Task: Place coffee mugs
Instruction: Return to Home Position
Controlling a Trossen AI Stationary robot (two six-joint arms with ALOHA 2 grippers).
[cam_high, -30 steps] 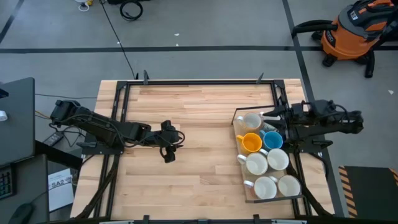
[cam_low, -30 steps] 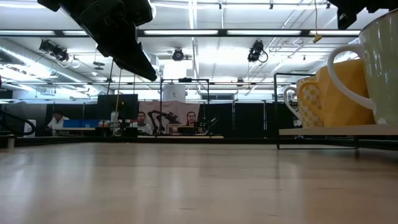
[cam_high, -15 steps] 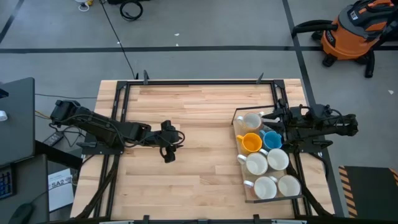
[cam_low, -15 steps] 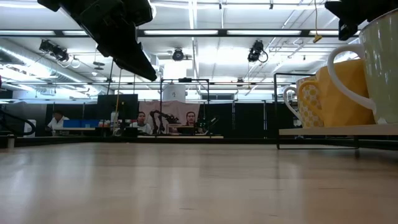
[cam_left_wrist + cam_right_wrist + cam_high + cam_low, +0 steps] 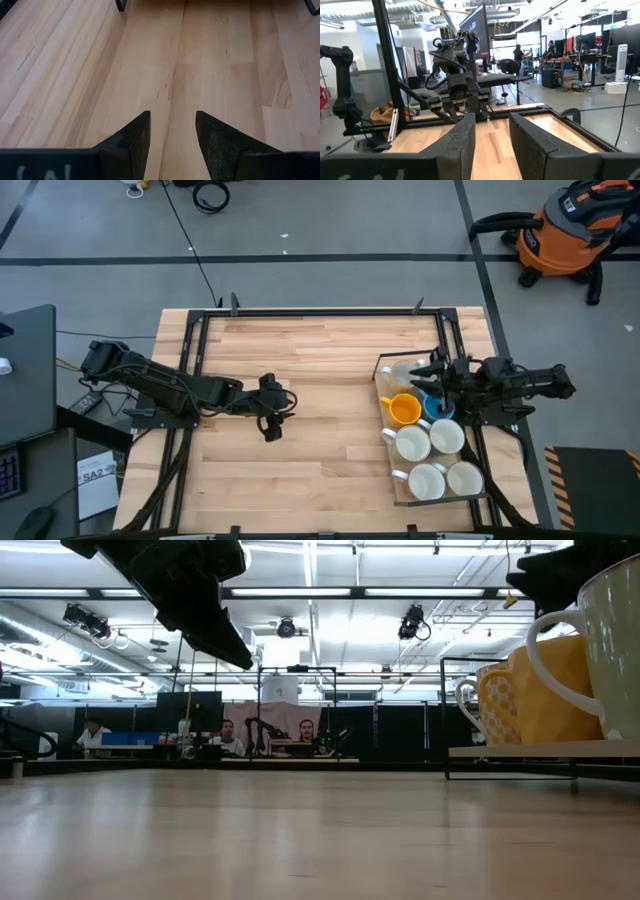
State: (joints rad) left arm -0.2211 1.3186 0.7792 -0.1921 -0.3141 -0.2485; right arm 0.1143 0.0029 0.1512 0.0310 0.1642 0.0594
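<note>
Eight mugs stand upright in a wooden tray (image 5: 388, 472) at the table's right side: a cream one (image 5: 403, 374) at the far end, a yellow-orange one (image 5: 403, 410), a blue one (image 5: 438, 407) and several white ones (image 5: 413, 444) nearer. In the low view the yellow mug (image 5: 548, 690) and a white mug (image 5: 615, 635) show at the right. My right gripper (image 5: 425, 370) hovers open over the tray's far end, pointing level toward the table's left (image 5: 492, 127). My left gripper (image 5: 271, 428) waits open above bare wood left of centre (image 5: 172, 132).
A black metal frame (image 5: 300, 312) runs along the table's far edge and down both sides. Bare wood (image 5: 330, 420) lies between the two arms. An orange vacuum (image 5: 570, 230) sits on the floor beyond the table. People sit in the room behind (image 5: 230, 738).
My right gripper has moved down a little and slightly toward the table's left, above the far mugs. The mugs have stayed where they were.
</note>
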